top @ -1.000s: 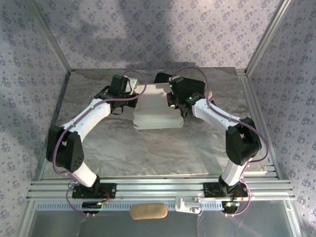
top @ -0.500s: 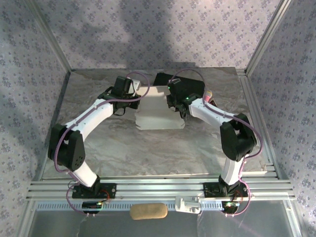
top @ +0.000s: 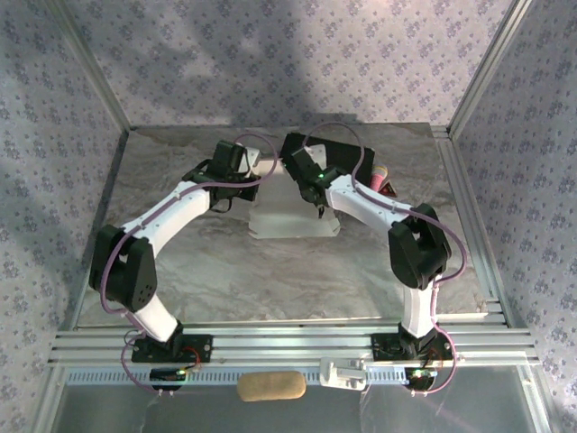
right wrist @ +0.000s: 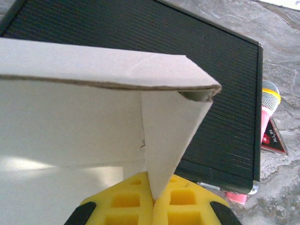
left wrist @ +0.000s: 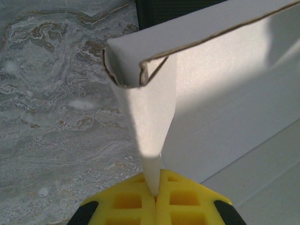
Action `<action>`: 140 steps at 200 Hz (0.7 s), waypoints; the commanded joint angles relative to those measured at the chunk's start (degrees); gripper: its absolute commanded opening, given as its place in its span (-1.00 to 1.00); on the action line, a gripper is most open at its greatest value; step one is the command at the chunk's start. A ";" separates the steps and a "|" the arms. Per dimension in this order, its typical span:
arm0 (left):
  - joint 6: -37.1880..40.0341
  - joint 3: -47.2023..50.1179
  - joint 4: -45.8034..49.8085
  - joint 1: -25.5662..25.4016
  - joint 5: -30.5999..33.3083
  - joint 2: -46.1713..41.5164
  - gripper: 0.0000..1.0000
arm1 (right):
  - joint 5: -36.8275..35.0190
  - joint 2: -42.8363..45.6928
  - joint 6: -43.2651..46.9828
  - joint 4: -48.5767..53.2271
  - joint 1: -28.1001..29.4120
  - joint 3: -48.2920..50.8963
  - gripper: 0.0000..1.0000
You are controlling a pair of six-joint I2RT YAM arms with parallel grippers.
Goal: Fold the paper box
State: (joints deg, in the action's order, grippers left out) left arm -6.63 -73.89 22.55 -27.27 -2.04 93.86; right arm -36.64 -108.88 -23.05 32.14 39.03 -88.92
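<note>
- The table is a grey, marbled, slightly glossy slab that spreads out under and ahead of both grippers.
- The black hard case lies flat on the table just beyond the right gripper. It is rectangular, with a finely ribbed top and rounded corners.
- The paper box is thin white cardboard with a matte face and brown raw edges. It sits on the table between the two grippers, with its far wall standing upright and a folded-over rim along the top. At each end of that wall a tapering corner flap runs down into a gripper (one flap apiece).
- The left gripper is closed on the left corner flap. Its yellow waffle-patterned pads meet on the narrow lower tip of the flap, and the flap widens upward from there into a curled, hollow fold.
- The right gripper pinches the right corner flap the same way. Its yellow pads press together on the pointed end of the flap, directly below the rim.
- A microphone lies on the table to the right of the right gripper, past the case's edge. It has a pink body, a yellow band and a silver mesh head.
</note>
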 commanded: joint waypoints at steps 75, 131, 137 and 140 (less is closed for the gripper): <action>-1.23 -1.57 -1.97 -1.38 -2.34 -0.17 -1.00 | -4.51 -2.81 -0.38 5.22 -1.02 -3.81 -1.00; -2.14 -2.01 -1.83 -1.83 -2.20 -0.04 -1.00 | -15.07 -5.85 -5.21 13.70 2.34 -8.94 -1.00; -2.24 -1.90 -1.93 -1.90 -2.10 -0.17 -1.00 | -15.46 -6.07 -5.66 14.04 2.56 -9.01 -1.00; -2.24 -1.81 -1.90 -1.87 -2.04 -0.21 -1.00 | -15.59 -6.08 -5.73 14.05 2.71 -8.98 -1.00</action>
State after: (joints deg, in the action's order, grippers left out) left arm -8.60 -73.89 21.71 -28.21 -2.22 93.93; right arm -44.99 -112.81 -25.76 40.75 40.58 -95.74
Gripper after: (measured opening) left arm 0.044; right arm 0.050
